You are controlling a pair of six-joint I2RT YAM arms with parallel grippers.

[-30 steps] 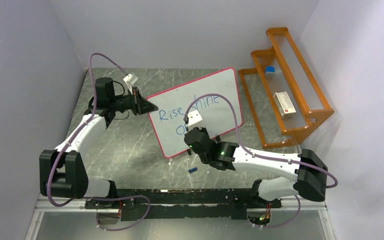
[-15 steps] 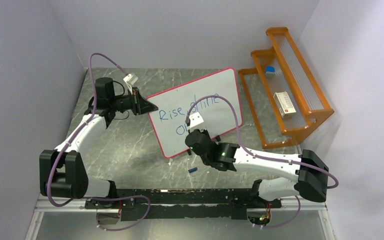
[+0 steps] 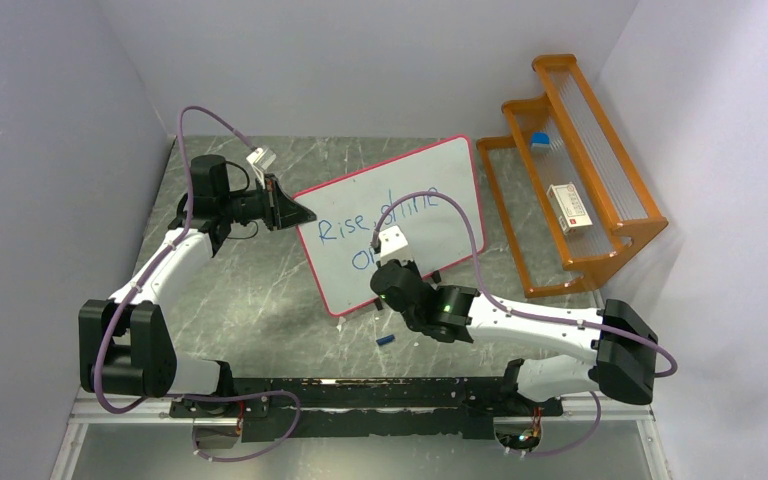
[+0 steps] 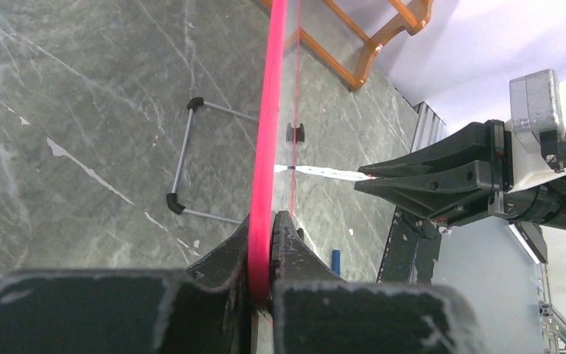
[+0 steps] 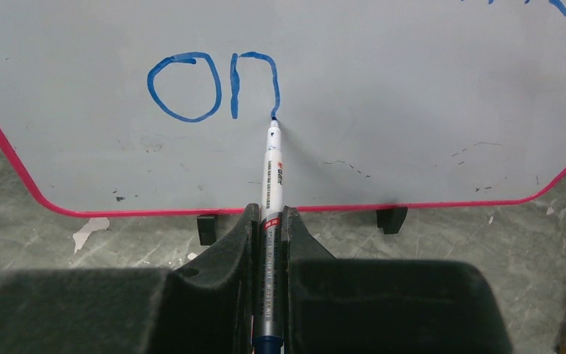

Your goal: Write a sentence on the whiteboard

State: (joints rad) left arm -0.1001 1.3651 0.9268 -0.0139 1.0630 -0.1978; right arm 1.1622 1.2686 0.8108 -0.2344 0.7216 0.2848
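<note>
The whiteboard [image 3: 430, 190] is white, framed pink-red; sentence [image 5: 234, 88] blue, table [image 3: 260, 290] grey with pale veins, rack [image 3: 640, 232] orange.

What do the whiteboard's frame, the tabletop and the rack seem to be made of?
The frame: probably plastic, smooth glossy pink-red edge. The tabletop: marble or a marble-look laminate, grey-green with white veins. The rack: looks like wood, orange-brown, curved cut sides.

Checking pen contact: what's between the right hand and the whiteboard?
A white marker, clamped in the right hand, spans that gap; its tip touches the whiteboard. The right wrist view shows this.
</note>
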